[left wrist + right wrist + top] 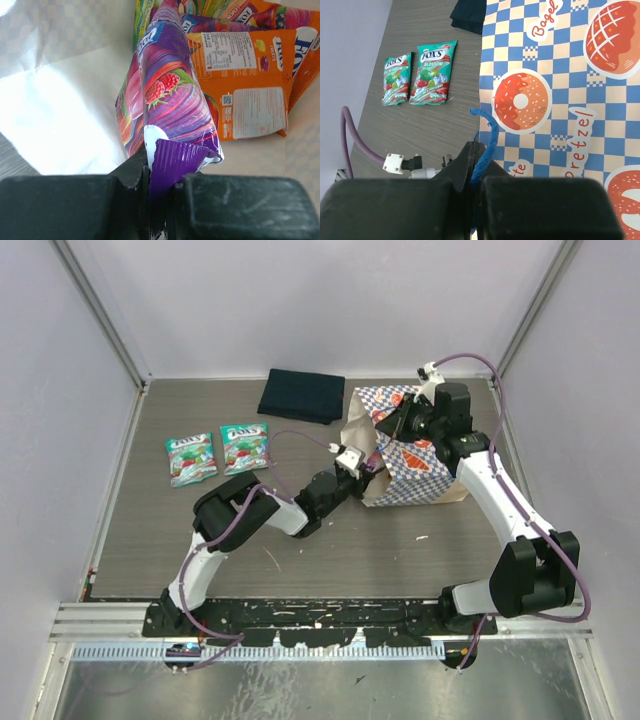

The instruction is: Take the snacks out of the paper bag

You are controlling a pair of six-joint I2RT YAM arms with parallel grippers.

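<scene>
The checkered paper bag (415, 465) lies on its side with its mouth facing left. My left gripper (161, 172) is inside the mouth (352, 468), shut on the crimped end of a purple pouch (167, 100). Orange pouches (245, 85) and more snacks lie deeper in, on the cream inside wall (60, 105). My right gripper (479, 160), above the bag (395, 422), is shut on the bag's blue cord handle (486, 135), beside the checkered outside (555, 75). Two teal pouches (190, 457) (245, 446) lie flat on the table to the left; they also show in the right wrist view (397, 79) (434, 74).
A dark navy folded cloth (302, 395) lies at the back of the table, just left of the bag; its corner shows in the right wrist view (467, 12). Grey walls close the table on the left, back and right.
</scene>
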